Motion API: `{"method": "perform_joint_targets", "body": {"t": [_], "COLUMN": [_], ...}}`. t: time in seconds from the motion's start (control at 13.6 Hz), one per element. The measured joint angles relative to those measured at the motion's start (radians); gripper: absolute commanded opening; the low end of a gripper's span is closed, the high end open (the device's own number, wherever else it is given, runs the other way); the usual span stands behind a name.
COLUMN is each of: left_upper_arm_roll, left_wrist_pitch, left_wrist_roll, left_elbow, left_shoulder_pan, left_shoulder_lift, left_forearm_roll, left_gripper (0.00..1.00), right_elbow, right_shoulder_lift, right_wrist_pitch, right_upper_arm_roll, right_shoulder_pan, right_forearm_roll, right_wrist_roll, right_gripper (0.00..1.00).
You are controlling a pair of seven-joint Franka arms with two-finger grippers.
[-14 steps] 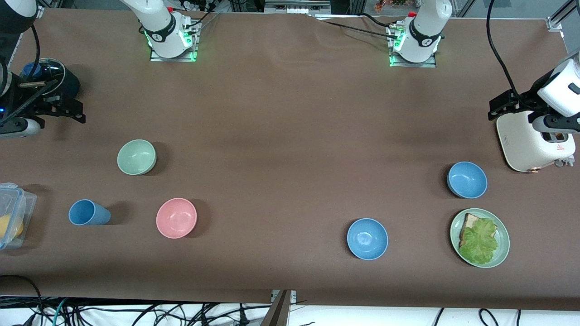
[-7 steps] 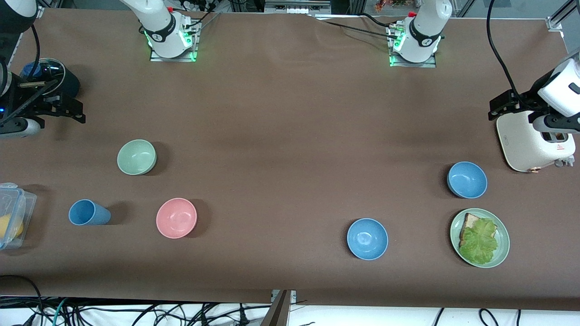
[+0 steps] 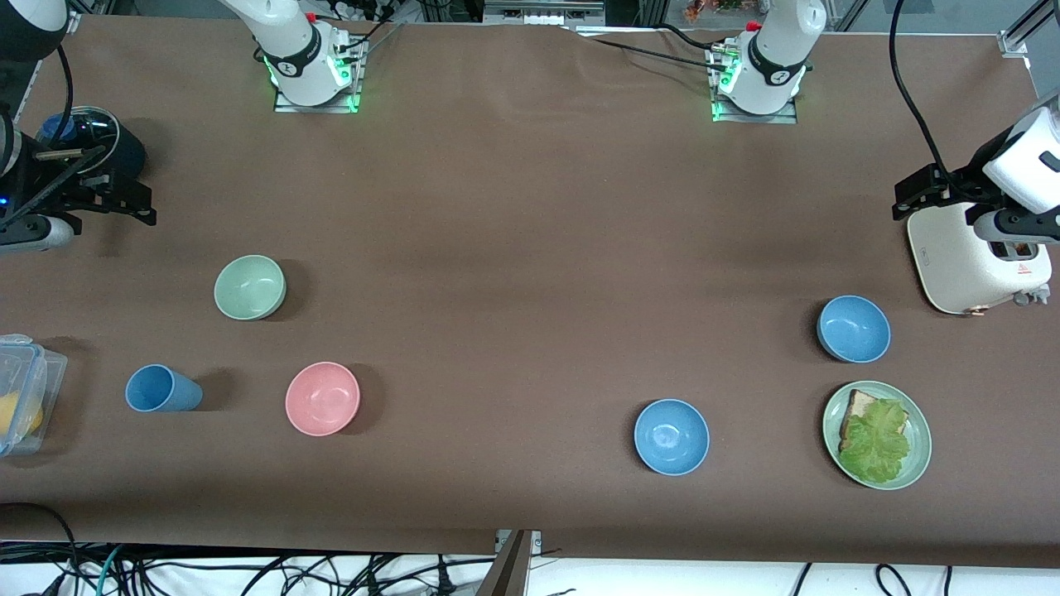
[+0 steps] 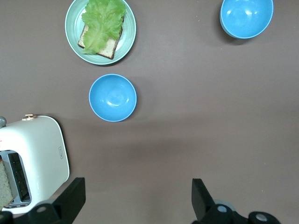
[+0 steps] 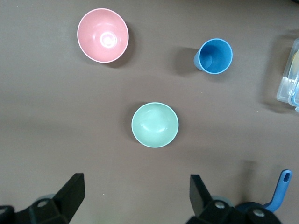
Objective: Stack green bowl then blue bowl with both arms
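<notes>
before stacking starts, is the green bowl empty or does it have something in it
Empty. The green bowl sits upright on the table, its inside plain and bare in both the right wrist and front views.

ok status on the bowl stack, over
Left gripper open above toaster; right gripper open at its table end. Green bowl, blue bowls unstacked. Nothing in the way.

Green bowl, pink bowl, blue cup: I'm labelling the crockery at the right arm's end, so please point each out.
green bowl (image 3: 249, 286), front view, inner floor.
pink bowl (image 3: 322, 398), front view, inner floor.
blue cup (image 3: 162, 389), front view, its side wall.
</notes>
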Motion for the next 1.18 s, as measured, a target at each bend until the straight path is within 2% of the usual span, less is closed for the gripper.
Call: {"method": "perform_joint_targets", "body": {"t": [0.66,0.96,1.18], "left_upper_arm_roll": [0.0,0.0,0.0], "left_wrist_pitch": [0.0,0.0,0.0], "left_wrist_roll": [0.0,0.0,0.0], "left_elbow": [0.0,0.0,0.0], "left_shoulder_pan": [0.0,0.0,0.0], "left_shoulder_lift": [0.0,0.0,0.0], "left_forearm_roll": [0.0,0.0,0.0], "left_gripper": [1.0,1.0,1.0], "right_elbow": [-0.001,-0.006,-0.013], "right_shoulder_lift": [0.02,0.093,0.165], "right_wrist_pitch": [-0.001,-0.004,-0.012], "right_upper_arm_roll": [-0.005,-0.017,-0.029], "right_shoulder_pan": [-0.002,-0.018,-0.072], "right_forearm_roll": [0.0,-0.001,-0.001], "right_wrist_roll": [0.0,0.001,-0.001], "right_gripper": [0.99,0.99,0.99]}}
